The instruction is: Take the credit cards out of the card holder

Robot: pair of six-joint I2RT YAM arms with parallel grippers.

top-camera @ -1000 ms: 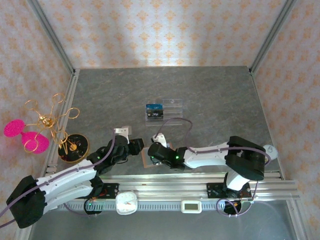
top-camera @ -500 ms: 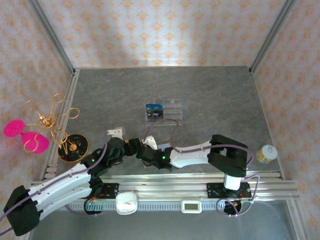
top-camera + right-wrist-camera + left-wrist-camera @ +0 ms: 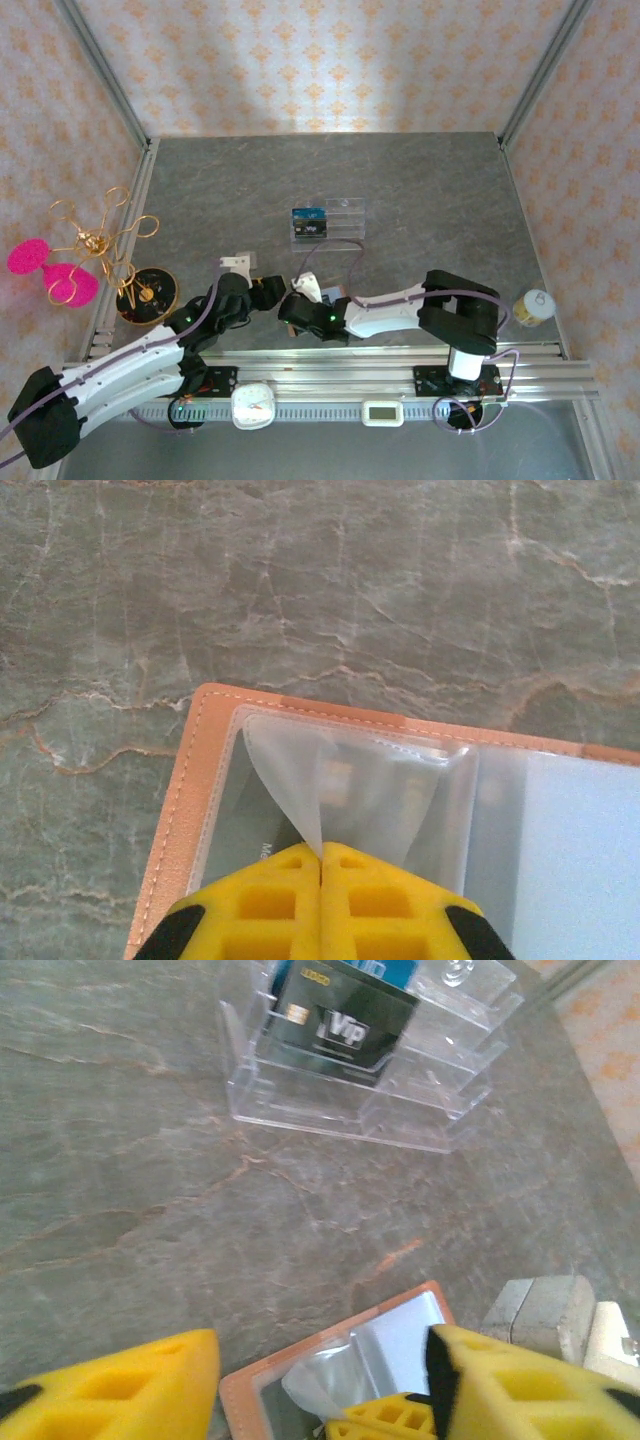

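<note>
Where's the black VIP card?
In the left wrist view, the black card stands in the clear rack, in front of the blue card, beyond the wallet.

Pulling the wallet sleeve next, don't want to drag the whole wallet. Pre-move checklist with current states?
1. Right gripper shut on the clear sleeve: ok.
2. Left gripper pinning the wallet: no; its jaws stand open over it.
3. Wallet open and flat on the table: ok.
4. Card inside the sleeve: cannot tell; a grey shape with faint letters shows through.
5. Rack with black card and blue card apart from the wallet: ok.
</note>
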